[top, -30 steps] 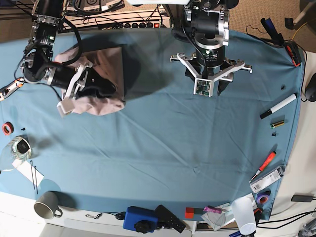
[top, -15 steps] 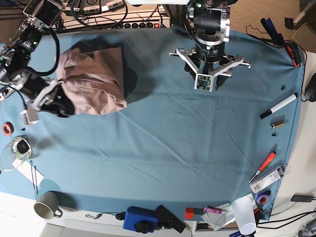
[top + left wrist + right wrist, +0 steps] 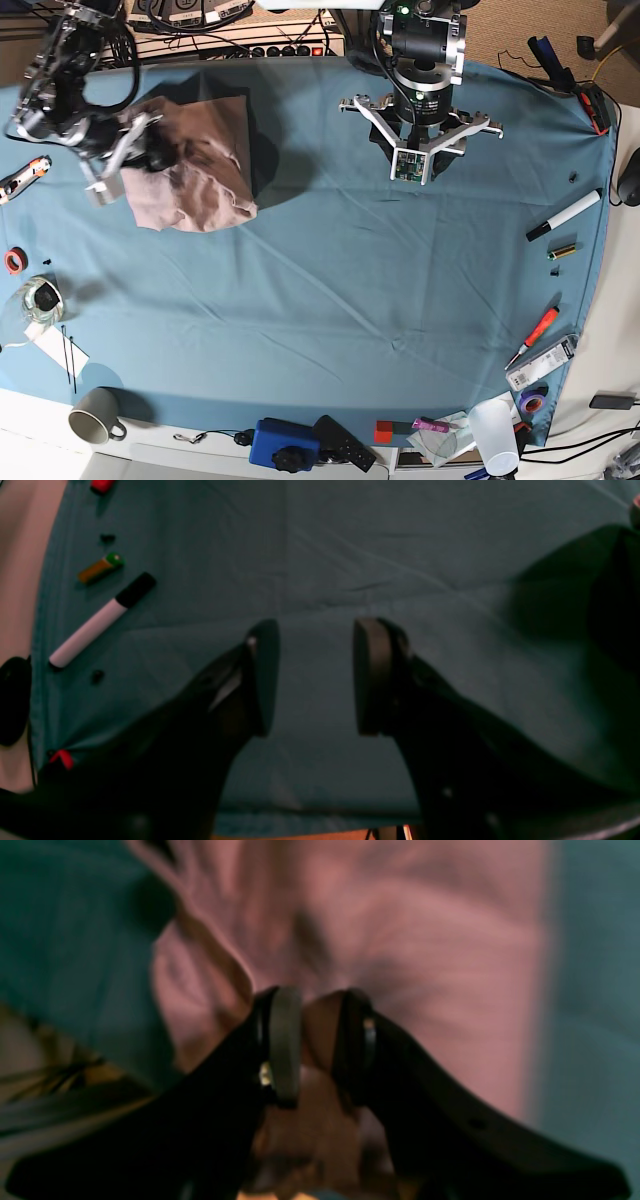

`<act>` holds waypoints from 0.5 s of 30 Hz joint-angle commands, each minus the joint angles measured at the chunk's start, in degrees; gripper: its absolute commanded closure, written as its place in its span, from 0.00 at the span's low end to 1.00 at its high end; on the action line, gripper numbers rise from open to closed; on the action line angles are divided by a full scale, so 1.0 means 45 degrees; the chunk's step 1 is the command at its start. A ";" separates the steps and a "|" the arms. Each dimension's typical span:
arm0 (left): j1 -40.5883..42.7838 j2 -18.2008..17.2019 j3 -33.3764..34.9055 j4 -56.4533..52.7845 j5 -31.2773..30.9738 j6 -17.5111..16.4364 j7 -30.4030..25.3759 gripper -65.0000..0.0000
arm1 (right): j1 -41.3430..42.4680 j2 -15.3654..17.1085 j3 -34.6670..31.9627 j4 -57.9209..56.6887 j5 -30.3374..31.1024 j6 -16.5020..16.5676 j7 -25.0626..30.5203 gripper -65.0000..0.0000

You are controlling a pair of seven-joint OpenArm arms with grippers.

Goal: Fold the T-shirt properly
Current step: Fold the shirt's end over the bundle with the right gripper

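Right end effector [image 3: 317, 1040] pinching a fold of T-shirt [image 3: 205, 165] (blurred), left end effector [image 3: 312, 675] part open over tablecloth [image 3: 400, 270]

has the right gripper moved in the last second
Yes. In the base view the right gripper went from the T-shirt's near edge, out toward the red tape roll, then back up over the shirt's left side.

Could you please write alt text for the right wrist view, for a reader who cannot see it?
Blurred close-up: the right end effector, its dark fingers close together with pink cloth between them, over the wrinkled pink T-shirt. The shirt lies on a blue-teal table cloth, which shows at both sides.
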 commanded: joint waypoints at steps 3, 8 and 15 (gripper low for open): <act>0.0146 0.0214 0.0243 0.0219 0.0155 -0.0107 -0.0316 0.62 | -0.0049 0.0214 -0.1010 0.0170 0.1433 0.0017 0.0230 0.76; 0.0146 0.0214 0.0243 0.0219 0.0151 -0.0102 -0.0325 0.62 | -0.0117 0.0214 -0.2633 0.0180 0.1695 0.0017 0.0230 0.76; 0.0141 0.0214 0.0243 0.0219 0.0151 -0.0107 -0.0330 0.62 | 0.0656 0.0204 -0.2623 0.0947 0.3206 0.0017 0.0230 0.76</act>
